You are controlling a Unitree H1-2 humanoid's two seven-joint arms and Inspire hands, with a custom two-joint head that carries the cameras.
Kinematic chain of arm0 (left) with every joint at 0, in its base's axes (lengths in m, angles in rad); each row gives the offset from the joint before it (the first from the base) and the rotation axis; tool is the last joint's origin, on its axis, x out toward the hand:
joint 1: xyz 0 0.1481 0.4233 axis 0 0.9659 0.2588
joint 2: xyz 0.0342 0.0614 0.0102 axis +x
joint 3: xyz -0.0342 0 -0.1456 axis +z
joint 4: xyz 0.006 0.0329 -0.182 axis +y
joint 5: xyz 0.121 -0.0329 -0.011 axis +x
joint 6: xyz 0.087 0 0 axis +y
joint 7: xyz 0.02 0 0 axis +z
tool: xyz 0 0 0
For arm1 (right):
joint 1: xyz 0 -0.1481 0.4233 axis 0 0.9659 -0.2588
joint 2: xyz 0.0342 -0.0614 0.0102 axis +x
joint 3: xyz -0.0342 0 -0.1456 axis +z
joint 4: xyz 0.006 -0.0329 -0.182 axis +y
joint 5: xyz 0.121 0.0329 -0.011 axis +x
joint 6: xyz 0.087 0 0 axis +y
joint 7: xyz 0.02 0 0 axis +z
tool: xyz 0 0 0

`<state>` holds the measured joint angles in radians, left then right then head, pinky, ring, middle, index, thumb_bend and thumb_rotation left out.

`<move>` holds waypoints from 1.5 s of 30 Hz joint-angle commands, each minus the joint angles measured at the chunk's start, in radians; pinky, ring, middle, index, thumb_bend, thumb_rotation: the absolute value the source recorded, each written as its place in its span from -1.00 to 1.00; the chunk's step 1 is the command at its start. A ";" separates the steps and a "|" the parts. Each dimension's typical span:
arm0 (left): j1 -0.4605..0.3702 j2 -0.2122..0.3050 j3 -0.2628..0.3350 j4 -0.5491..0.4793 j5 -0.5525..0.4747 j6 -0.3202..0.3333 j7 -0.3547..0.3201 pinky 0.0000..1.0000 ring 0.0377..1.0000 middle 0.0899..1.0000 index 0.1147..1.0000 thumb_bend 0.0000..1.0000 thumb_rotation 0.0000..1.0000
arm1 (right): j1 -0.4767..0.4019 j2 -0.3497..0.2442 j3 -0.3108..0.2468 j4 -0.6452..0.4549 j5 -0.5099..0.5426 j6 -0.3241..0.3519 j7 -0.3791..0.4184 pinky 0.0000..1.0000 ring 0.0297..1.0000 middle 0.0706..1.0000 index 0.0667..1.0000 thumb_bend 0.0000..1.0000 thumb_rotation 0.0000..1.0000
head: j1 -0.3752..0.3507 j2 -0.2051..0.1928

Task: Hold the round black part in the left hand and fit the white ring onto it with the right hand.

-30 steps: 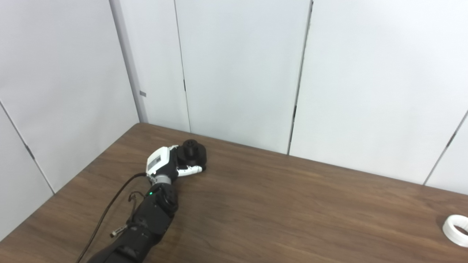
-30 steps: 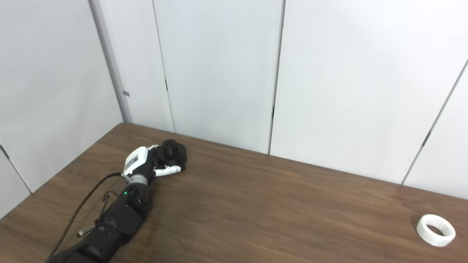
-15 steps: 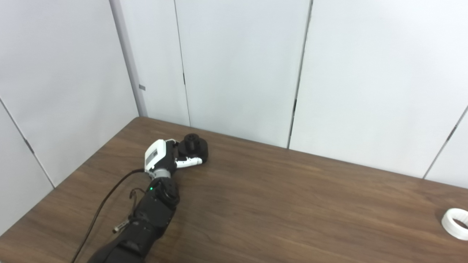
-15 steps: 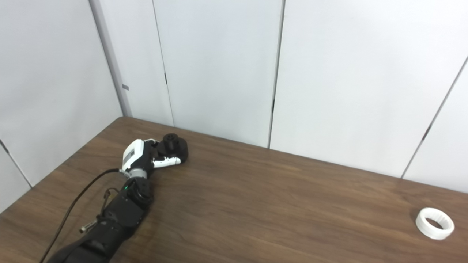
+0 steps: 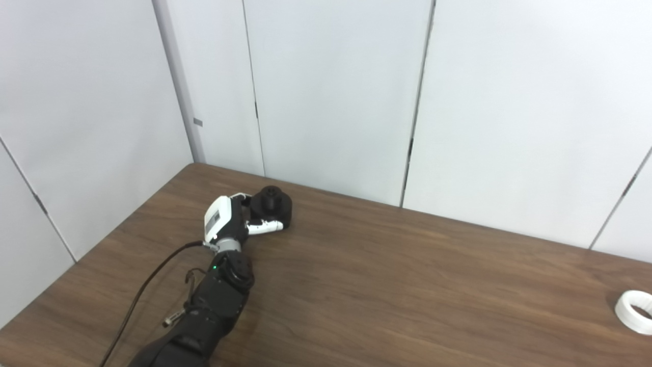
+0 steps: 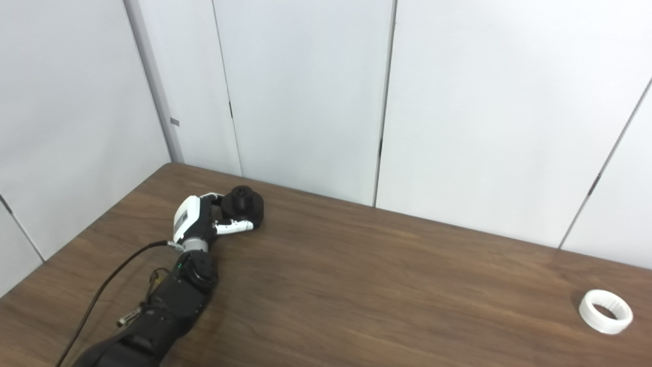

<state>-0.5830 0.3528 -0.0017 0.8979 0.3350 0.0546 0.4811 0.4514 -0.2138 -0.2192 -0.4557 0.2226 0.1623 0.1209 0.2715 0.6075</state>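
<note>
The round black part [image 5: 274, 203] sits at the far left of the brown table [image 5: 387, 285], with a small hub on top. My left hand [image 5: 235, 222] is wrapped around its near side, white thumb [image 5: 265, 227] along the front and fingers behind it, shut on the part, which looks to rest on or just above the tabletop. The white ring [image 6: 606, 311] lies flat at the far right of the table, alone. My right hand is out of view.
White wall panels [image 5: 331, 92] stand close behind the table's back edge, and another panel runs along its left edge. A black cable [image 5: 147, 285] trails beside my left forearm. Bare wood lies between the part and the ring.
The camera tipped a little between the first frame and half a second ago. My left hand with the black part has shifted slightly right since then. The ring has stayed put.
</note>
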 commanded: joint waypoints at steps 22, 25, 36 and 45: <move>0.406 0.013 -0.101 -1.074 0.109 0.159 -0.377 0.87 0.75 0.56 -0.16 0.03 -0.88 | -0.015 0.041 0.072 -0.091 -0.051 0.024 -0.019 1.00 1.00 0.99 1.00 0.39 1.00 | -0.176 0.101; 0.460 0.003 -0.115 -1.183 0.110 0.177 -0.443 0.96 0.75 0.56 -0.16 0.03 -0.88 | -0.019 0.060 0.087 -0.119 -0.068 0.052 -0.031 1.00 1.00 0.98 0.99 0.38 1.00 | -0.223 0.128; 0.604 -0.027 -0.190 -1.345 0.168 0.103 -0.557 1.00 0.78 0.56 -0.16 0.03 -0.88 | -0.044 0.114 0.150 -0.212 -0.153 0.160 -0.075 1.00 0.99 0.92 0.95 0.27 1.00 | -0.321 0.206; 0.648 -0.060 -0.193 -1.396 0.184 0.108 -0.614 1.00 0.89 0.63 -0.16 0.03 -0.87 | -0.080 0.130 0.199 -0.260 -0.200 0.246 -0.111 0.98 0.95 0.87 0.93 0.28 1.00 | -0.382 0.283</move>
<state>0.0742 0.2997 -0.1973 -0.4560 0.5076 0.1858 -0.1368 0.4184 -0.1276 -0.0243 -0.6685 0.0303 0.4177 0.0231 -0.1089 0.8896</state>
